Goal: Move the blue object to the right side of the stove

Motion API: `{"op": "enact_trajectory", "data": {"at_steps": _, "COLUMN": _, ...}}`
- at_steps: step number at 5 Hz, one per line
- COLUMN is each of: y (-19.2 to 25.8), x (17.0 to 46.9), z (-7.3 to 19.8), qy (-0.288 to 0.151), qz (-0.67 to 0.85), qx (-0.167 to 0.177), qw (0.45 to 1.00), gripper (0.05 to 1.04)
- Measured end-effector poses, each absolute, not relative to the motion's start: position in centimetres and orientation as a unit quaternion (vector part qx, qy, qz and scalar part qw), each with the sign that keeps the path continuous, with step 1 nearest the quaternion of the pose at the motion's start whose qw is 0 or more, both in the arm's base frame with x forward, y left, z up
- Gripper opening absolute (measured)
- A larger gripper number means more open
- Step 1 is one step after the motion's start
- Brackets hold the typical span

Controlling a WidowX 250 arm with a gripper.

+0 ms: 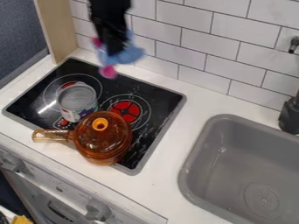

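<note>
Presently, my inventory: one claw [118, 49], closed on one blue object [129, 55] with pink parts, held above the back edge of the stove [156, 137]. One amber pot [100, 142], lidded, beside one tin can [77, 103] (both on the stovetop). One grey sink [234, 159], set in the bench [168, 175].

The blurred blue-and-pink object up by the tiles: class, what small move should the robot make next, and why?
Probably shift the blue-and-pink object toward the stove's right side, keeping it raised. The black two-finger gripper appears to hold it above the back-left part of the black glass stove, so it seems to need to travel right before lowering.
</note>
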State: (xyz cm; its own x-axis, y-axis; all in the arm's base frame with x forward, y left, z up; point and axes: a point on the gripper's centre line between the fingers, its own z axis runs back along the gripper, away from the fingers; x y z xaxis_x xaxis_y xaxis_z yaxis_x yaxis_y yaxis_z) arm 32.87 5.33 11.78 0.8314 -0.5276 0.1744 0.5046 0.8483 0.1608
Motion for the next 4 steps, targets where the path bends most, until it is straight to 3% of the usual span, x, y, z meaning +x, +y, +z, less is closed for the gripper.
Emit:
{"op": "enact_trajectory", "data": {"at_steps": 2, "y": -1.1, "x": 32.2, "z": 8.2, "qy": -0.083, "qz": -0.329, "qx": 0.022, "qw": 0.941, "gripper": 0.255}}
{"op": "enact_trajectory", "data": {"at_steps": 4, "y": -3.1, "x": 31.5, "z": 5.0, "qy": -0.075, "qz": -0.347, "qx": 0.017, "qw": 0.935, "gripper": 0.255}}
